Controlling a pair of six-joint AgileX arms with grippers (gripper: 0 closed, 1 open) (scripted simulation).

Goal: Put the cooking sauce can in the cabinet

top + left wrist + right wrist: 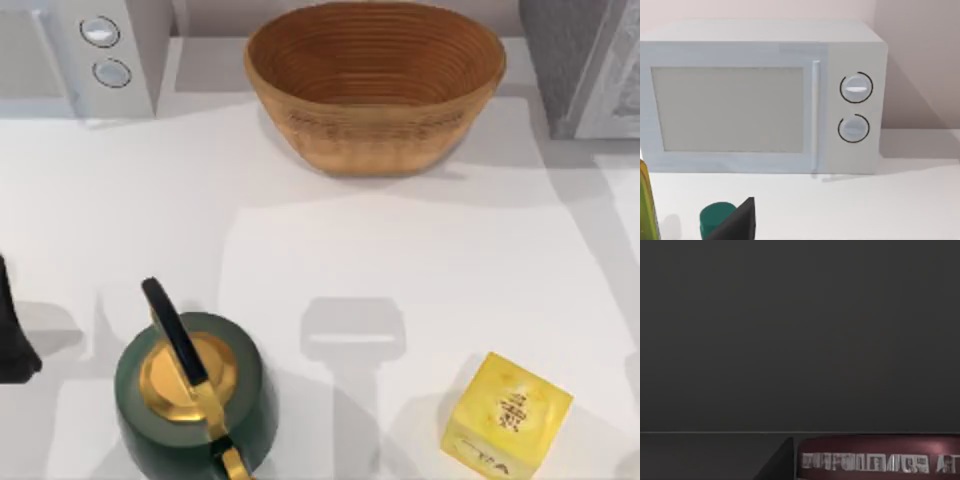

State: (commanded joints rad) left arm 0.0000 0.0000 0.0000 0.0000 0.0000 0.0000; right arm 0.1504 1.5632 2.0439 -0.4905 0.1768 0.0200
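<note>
One arm does the work here. The cooking sauce can [880, 457] sits close under the right wrist camera, its maroon rim and pale lettering set against a flat dark grey surface, which we judge to be the cabinet [575, 60] at the desk's far right corner. We expect a rigid, fairly light can with smooth, slippery sides, best taken across the middle of its body, below the rim. The right gripper [782, 465] lies just beside the can, but we cannot tell whether it grips it. The left gripper [737, 222] is parked at the desk's left edge, its state likewise unclear.
</note>
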